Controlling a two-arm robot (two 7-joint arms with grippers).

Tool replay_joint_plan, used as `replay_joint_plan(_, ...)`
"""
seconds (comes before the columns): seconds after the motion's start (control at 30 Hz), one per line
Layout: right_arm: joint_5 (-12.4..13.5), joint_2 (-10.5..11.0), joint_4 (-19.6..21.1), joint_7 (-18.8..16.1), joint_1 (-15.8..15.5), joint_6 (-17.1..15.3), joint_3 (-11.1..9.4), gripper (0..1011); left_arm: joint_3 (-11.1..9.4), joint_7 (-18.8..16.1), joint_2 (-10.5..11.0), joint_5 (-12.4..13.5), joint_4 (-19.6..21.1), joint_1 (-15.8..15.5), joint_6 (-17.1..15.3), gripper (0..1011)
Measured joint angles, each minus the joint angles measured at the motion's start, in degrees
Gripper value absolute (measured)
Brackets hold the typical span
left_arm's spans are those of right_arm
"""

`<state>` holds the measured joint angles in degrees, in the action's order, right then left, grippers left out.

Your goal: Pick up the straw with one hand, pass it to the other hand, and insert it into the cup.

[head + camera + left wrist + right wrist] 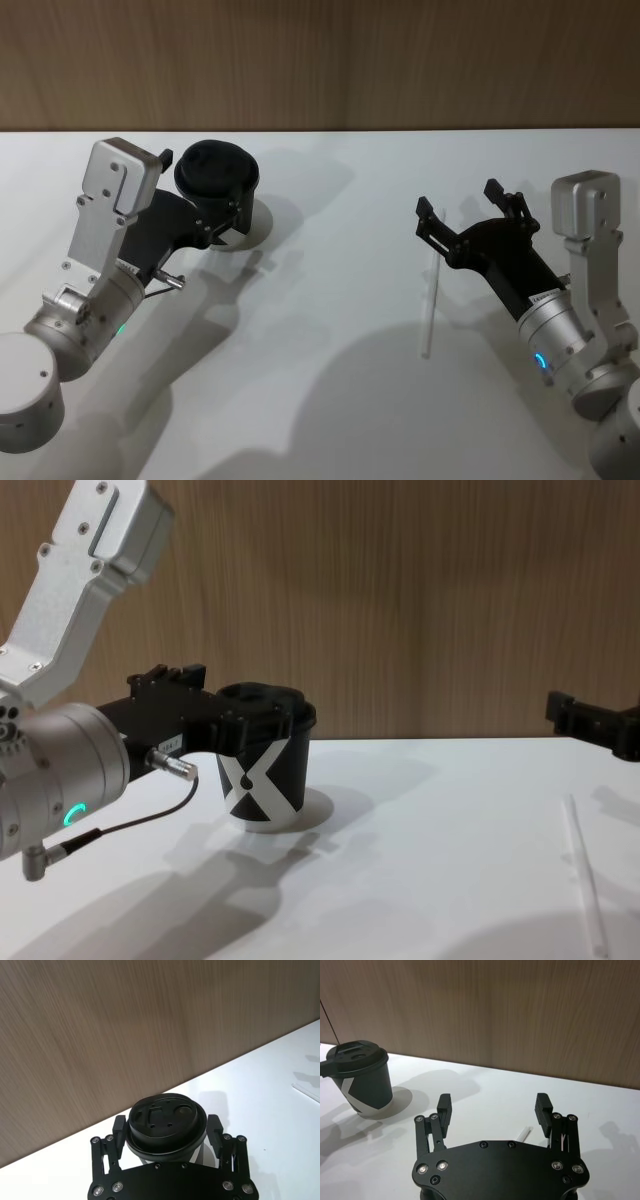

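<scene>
Wood-grain panelling (320,60) runs behind a white worktop (340,190), and both arms reach forward over it. On the left side, the left gripper (166,1127), on a silver wrist with a glowing green ring, is level with the top of the cup (262,770). Its fingers (119,1132) are spread wide, one on each side of the black lid and very close to the rim, though I can't make out whether they touch it. On the right side, the right gripper (456,196) hangs above the surface with its fingers (541,1107) released and well apart. That cup, black with a big white X, stands upright near the back wall. Well apart from it, the straw (430,305) lies flat on the right half of the worktop. It is thin and white and points roughly away from the robot, and its far end lies under the right gripper's spread fingers, not touched by them.
</scene>
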<state>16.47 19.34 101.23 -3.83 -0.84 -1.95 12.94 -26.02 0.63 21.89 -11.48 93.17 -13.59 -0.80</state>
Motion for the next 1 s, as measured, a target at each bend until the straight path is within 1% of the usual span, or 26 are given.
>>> replay_joint_plan(0.67,0.0,-0.12,-0.02,0.0,0.06,-0.38,-0.01,1001,0.0,0.0,0.0,0.0,0.0,0.0,0.0,1002)
replay_joint_plan(0.8,0.02,-0.32,-0.39,-0.02,0.37,-1.24,0.04,1001,0.0,0.0,0.0,0.0,0.0,0.0,0.0,1003)
replay_joint_plan(1.0,0.35,-0.65,-1.69,-0.54,1.43,-3.78,0.31,1001,0.0,0.0,0.0,0.0,0.0,0.0,0.0,1003)
